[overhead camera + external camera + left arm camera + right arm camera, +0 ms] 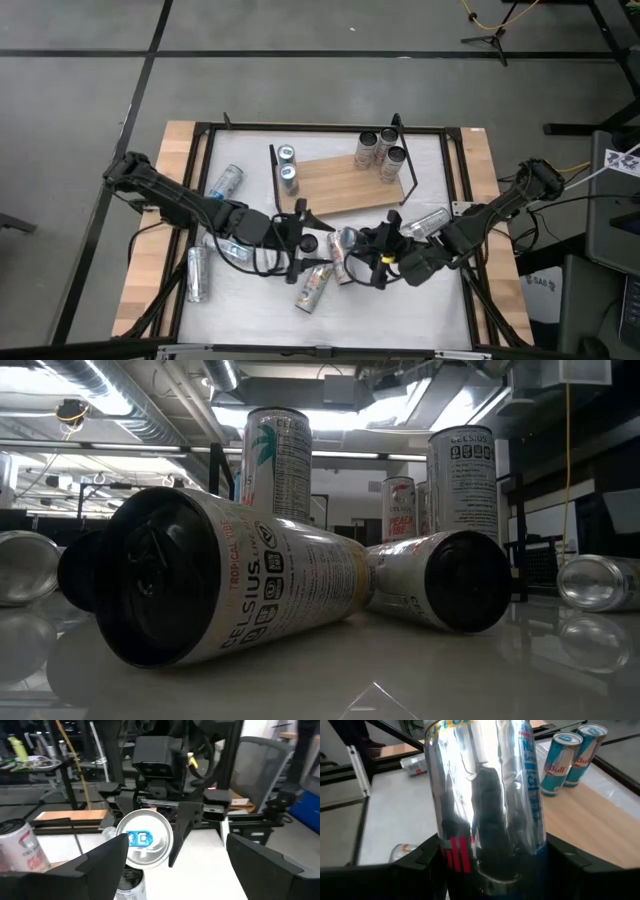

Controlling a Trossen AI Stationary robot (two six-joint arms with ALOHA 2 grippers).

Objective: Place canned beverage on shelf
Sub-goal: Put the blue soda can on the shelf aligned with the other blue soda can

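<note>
My right gripper [372, 250] is shut on a silver can [485, 795] at the table's middle, near the shelf's near edge. The can's top [145, 840], with a blue tab, faces my left gripper [303, 238]. That gripper is open, with one finger on each side of this top end. The shelf [345, 185] is a light wooden board with black wire ends. Two blue cans [287, 166] stand at its left end and three cans [381, 151] at its right end. The blue cans also show in the right wrist view [570, 760]. My right gripper pinches the silver can's side wall [470, 855] between its two fingers, near the end closest to the wrist. The fingers come level from the table's right and lie across the can. The can points away from the gripper toward my left gripper, above another can [129, 887].
Several cans lie on the white tabletop: one at far left [228, 182], one at near left [197, 272], a Celsius can [230, 590] near the front, and one at right [425, 222]. The table's black frame [205, 150] borders the work area.
</note>
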